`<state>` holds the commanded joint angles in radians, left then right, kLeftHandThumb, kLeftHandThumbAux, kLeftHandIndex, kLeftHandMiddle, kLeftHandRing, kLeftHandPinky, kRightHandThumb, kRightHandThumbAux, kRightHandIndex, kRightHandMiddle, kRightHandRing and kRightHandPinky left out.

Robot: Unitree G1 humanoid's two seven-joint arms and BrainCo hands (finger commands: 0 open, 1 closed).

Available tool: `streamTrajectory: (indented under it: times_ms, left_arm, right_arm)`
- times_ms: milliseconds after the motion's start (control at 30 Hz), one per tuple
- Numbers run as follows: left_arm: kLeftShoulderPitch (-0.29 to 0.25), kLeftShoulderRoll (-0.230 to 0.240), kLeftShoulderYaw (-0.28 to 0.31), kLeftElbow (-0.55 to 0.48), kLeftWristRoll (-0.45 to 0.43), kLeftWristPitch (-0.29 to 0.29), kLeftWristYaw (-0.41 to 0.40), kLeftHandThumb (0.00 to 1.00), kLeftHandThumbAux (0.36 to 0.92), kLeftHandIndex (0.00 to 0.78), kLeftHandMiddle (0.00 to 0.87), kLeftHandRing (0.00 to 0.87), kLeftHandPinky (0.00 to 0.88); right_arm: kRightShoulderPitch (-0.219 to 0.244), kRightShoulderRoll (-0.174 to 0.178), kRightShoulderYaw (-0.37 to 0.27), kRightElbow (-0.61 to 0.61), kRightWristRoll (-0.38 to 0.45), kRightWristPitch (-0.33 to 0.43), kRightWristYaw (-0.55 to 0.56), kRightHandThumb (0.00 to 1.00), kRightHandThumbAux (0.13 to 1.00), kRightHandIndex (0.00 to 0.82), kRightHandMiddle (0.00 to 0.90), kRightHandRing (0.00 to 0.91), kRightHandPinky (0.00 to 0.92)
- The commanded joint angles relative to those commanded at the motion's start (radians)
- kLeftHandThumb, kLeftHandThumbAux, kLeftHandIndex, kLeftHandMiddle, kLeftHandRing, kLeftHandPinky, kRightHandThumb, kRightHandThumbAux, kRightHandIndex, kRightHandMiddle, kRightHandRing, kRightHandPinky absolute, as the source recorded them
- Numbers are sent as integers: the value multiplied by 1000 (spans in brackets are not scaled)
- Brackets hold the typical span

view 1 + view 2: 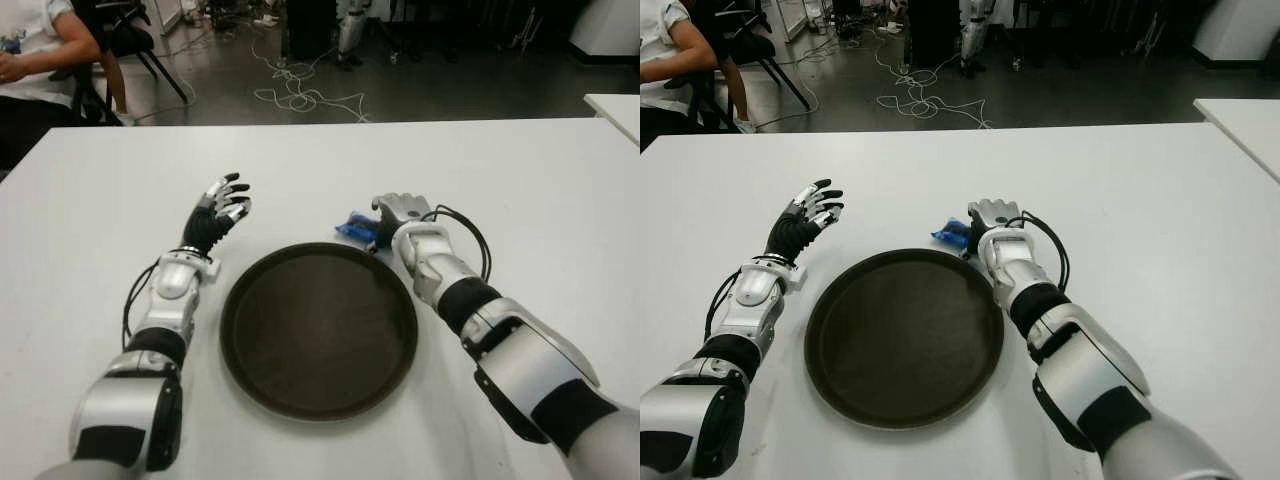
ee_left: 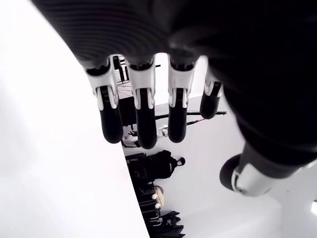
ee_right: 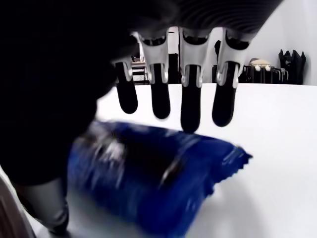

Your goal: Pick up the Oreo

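- Right wrist view shows the Oreo (image 3: 153, 173), a blue foil packet, lying flat on the white worktop (image 1: 520, 180) just beyond the rim of the round dark tray (image 1: 318, 330).
- The right hand (image 1: 400, 215) hovers over the packet, its fingers (image 3: 190, 106) extended above the wrapper and not closed on anything.
- The packet looks light, crinkly and slick, and the biscuits inside are probably brittle; a gentle pinch across the middle of its width, not the crimped ends, seems safest.
- The tray holds nothing.
- The left hand (image 1: 218, 215) shows left of the tray, fingers spread and holding nothing.
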<state>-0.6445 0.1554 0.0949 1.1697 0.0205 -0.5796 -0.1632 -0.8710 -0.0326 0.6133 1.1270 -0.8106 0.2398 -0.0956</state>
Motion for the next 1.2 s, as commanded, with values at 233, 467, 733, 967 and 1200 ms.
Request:
streamTrajectory:
  times_ms: [233, 467, 733, 967, 1200]
  left_arm:
    - [-3, 1, 2, 3, -2, 4, -3, 79, 625, 111, 203, 203, 220]
    - [-2, 2, -1, 4, 5, 3, 5, 66, 630, 113, 206, 203, 222]
    - [-4, -2, 1, 2, 3, 6, 13, 78, 651, 116, 208, 205, 219]
    - [-2, -4, 0, 0, 3, 7, 15, 68, 645, 116, 209, 207, 221]
    - [-1, -6, 0, -2, 3, 0, 17, 77, 658, 133, 221, 216, 228]
  right_arm:
    - [5, -3, 8, 3, 2, -13, -18, 0, 693, 275, 280, 336, 401]
    - [6, -7, 18, 10, 1, -22, -32, 0, 711, 313, 307, 357, 432]
    - [3, -5, 16, 25, 8, -24, -21, 0, 710, 323, 307, 354, 432]
    - [13, -7, 17, 51, 12, -51, -19, 0, 700, 293, 290, 337, 412]
    - [18, -6, 12, 72, 21, -82, -13, 0, 694, 263, 277, 324, 397]
